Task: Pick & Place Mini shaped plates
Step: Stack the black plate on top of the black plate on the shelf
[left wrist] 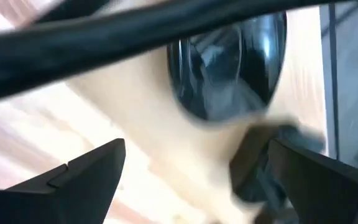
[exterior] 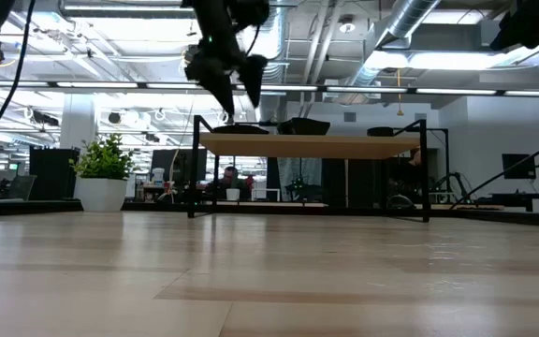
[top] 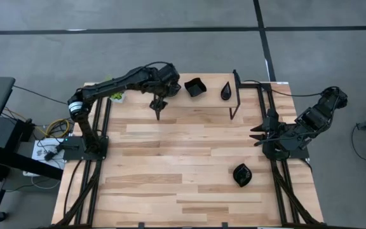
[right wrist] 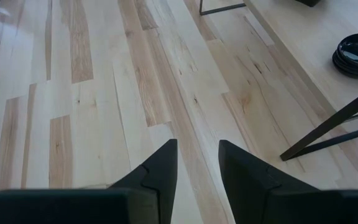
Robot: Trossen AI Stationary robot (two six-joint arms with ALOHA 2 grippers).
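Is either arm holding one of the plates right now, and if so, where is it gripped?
Nothing is held. The left gripper hangs open and empty above the table; the right gripper is empty too, jaws slightly apart.

Two stacks of glossy black mini plates, a wavy-edged square stack [top: 195,87] and a teardrop stack [top: 226,91], are set side by side on the raised wooden shelf [top: 250,102] at the table's far edge; a third black plate stack [top: 241,174] is placed near the table's right front.

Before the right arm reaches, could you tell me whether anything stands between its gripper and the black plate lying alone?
Nothing visible does: only bare table separates the right gripper from the black plate.
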